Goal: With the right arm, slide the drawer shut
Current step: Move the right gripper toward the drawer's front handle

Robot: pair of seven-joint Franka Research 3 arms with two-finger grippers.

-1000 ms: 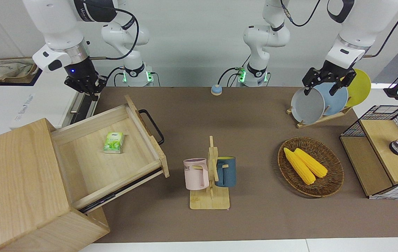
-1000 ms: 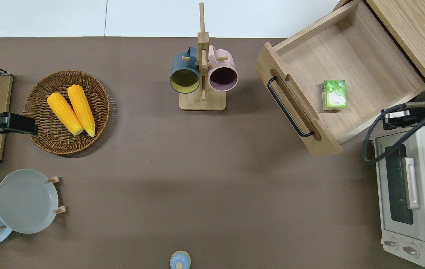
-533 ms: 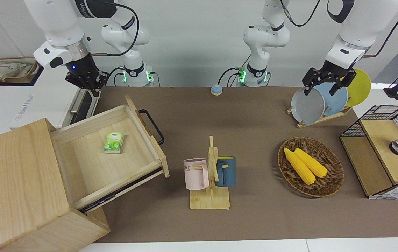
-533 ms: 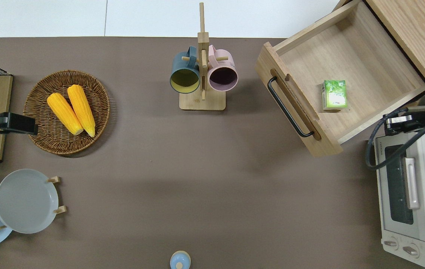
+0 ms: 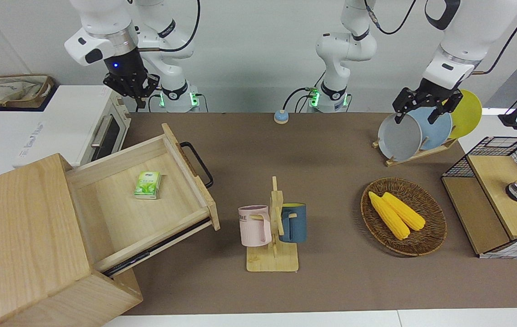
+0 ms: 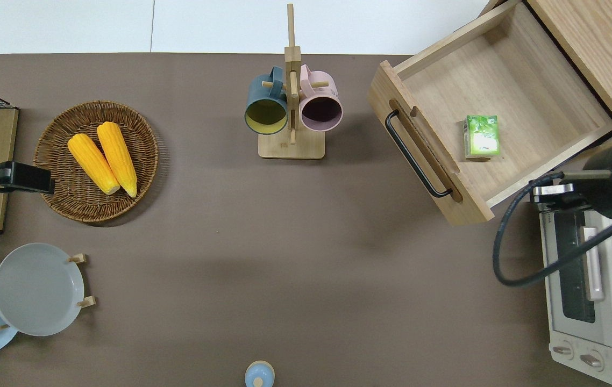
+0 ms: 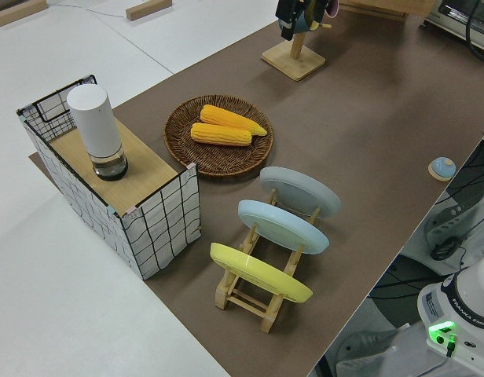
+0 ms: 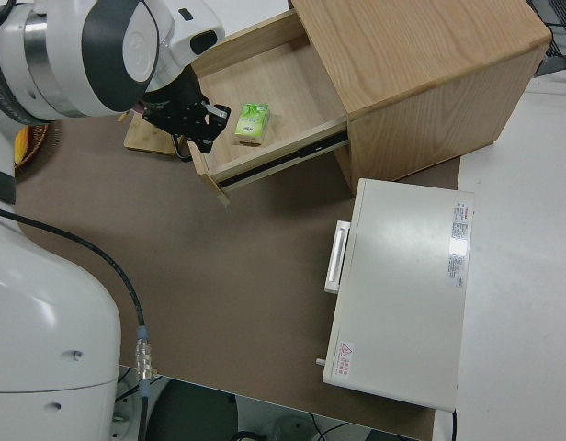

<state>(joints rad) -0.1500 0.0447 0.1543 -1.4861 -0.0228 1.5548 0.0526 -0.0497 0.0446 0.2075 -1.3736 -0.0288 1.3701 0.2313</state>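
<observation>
Pale wood, grain running lengthwise, makes up the drawer (image 5: 142,200), which stands pulled well out of its boxy cabinet (image 5: 22,240) at the lower left of the front view, set at a slant on the brown matte bench (image 5: 313,150). A black metal loop handle (image 5: 198,163) curves off its front panel, and a small green carton (image 5: 147,185) lies flat on its smooth floor. Up at the top left of that view the right arm (image 5: 104,32), glossy white with a silver wrist ring and a blue light, hangs with its right gripper (image 5: 132,87) in the air, touching nothing; in the overhead view its wrist sits over the corner of the white toaster oven (image 6: 591,290) at the right edge. Whether those jaws are spread or closed I cannot tell. The left gripper (image 5: 424,106) is parked, its jaws spread apart and holding nothing.

Mid-frame, a pink mug (image 5: 255,225) and a dark blue mug (image 5: 293,222) hang on a slim wooden stand (image 5: 273,254). A round woven basket (image 5: 426,240) holds two yellow corn cobs (image 5: 397,214). Round plates stand upright in a wooden rack (image 5: 415,152). A black-wire crate (image 5: 504,190) sits at the right edge.
</observation>
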